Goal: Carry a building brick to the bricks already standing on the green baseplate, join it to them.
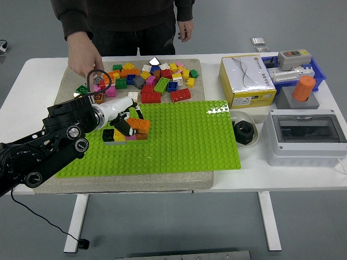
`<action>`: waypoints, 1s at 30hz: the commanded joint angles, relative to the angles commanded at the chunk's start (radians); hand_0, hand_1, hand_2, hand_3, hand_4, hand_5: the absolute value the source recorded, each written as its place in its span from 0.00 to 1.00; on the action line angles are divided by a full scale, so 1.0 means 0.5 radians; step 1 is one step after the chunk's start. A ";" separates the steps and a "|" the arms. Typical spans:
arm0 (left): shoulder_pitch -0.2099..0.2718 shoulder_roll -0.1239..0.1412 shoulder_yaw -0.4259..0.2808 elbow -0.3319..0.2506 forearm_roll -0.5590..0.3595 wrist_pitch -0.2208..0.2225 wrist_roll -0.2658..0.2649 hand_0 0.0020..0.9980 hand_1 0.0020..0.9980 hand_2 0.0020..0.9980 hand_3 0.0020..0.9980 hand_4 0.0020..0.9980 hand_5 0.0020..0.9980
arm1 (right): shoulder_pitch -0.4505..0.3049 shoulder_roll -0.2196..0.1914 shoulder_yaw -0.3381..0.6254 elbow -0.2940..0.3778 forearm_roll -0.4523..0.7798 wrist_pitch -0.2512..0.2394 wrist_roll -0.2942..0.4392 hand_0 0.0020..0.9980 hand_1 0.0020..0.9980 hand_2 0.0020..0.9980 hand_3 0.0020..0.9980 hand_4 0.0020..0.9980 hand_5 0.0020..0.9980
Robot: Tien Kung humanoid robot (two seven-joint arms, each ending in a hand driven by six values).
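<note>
At the near left, the black left arm [38, 154] is seen coming over the desk [303, 176] edge and across the grey mat [124, 181]. The green baseplate [179, 143] is laid on this mat. The left robot hand [120, 120] is placed at the small group of joined bricks [126, 135] on the left part of the baseplate, and its fingers are closed around an orange brick [139, 125] — this brick is held on top of the group, over the pink and brown bricks.

To the right of the baseplate a white bowl [245, 131] with a black part inside is found, and beside it a grey box with a clear lid [306, 135]. Behind these a yellow and white carton [247, 80] and an orange cylinder [304, 88] are seen.

Further back, a pile of loose bricks [146, 80] in many colours is spread on the mat. At the far side a person is standing — one hand [84, 58] is reaching down to the left end of the pile, the other hand [185, 28] is hanging at the side.
</note>
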 joint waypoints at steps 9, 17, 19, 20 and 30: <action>0.010 -0.036 -0.015 0.030 0.099 -0.010 0.026 0.09 0.00 0.00 0.40 0.54 0.00 | -0.001 0.000 0.000 0.000 0.000 0.002 0.001 0.63 0.43 0.59 0.72 0.73 0.93; 0.011 0.032 0.038 -0.056 0.042 -0.032 0.033 0.09 0.00 0.00 0.40 0.54 0.00 | -0.006 -0.004 -0.005 0.000 0.009 0.002 0.006 0.64 0.43 0.59 0.72 0.74 0.94; 0.014 0.041 0.043 -0.089 0.041 -0.035 0.035 0.09 0.00 0.00 0.40 0.54 0.00 | -0.006 -0.004 -0.005 0.000 0.010 0.002 0.007 0.64 0.43 0.59 0.72 0.74 0.94; 0.018 0.042 0.042 -0.100 0.048 -0.034 0.038 0.09 0.00 0.00 0.40 0.54 0.00 | -0.005 -0.004 -0.005 0.000 0.010 0.001 0.007 0.64 0.43 0.59 0.72 0.74 0.94; 0.047 0.019 -0.027 -0.083 0.119 -0.023 0.047 0.09 0.00 0.00 0.40 0.54 0.00 | 0.003 -0.005 -0.011 0.000 0.009 0.001 0.007 0.64 0.43 0.59 0.72 0.74 0.94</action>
